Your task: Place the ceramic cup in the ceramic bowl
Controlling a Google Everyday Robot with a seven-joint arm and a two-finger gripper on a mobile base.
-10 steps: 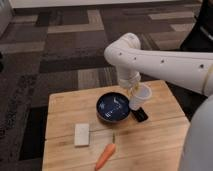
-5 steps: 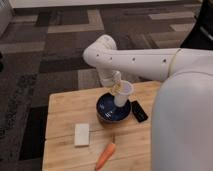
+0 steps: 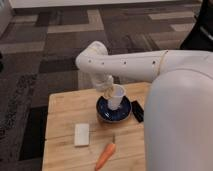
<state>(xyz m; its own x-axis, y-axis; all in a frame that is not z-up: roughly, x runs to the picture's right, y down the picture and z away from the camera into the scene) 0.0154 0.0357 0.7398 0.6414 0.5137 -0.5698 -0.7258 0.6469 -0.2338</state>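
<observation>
My gripper (image 3: 111, 93) clamps the smooth tapered ceramic cup (image 3: 117, 97), over the glossy round ceramic bowl (image 3: 106, 112), grained wooden table (image 3: 65, 107).

Glossy dark-blue ceramic bowl (image 3: 113, 110); smooth pale ceramic cup (image 3: 116, 97) at end effector (image 3: 108, 91); matt wood worktop (image 3: 65, 115).

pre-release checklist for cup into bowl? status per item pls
1. Cup over the bowl: ok.
2. Pincer at the cup, above the bowl: ok.
3. Cup resting on the bowl floor: cannot tell.
4. Cup upright: not ok, slightly tilted.
5. Black object beside the bowl, outside it: ok.
6. Carrot and white block away from the bowl: ok.
</observation>
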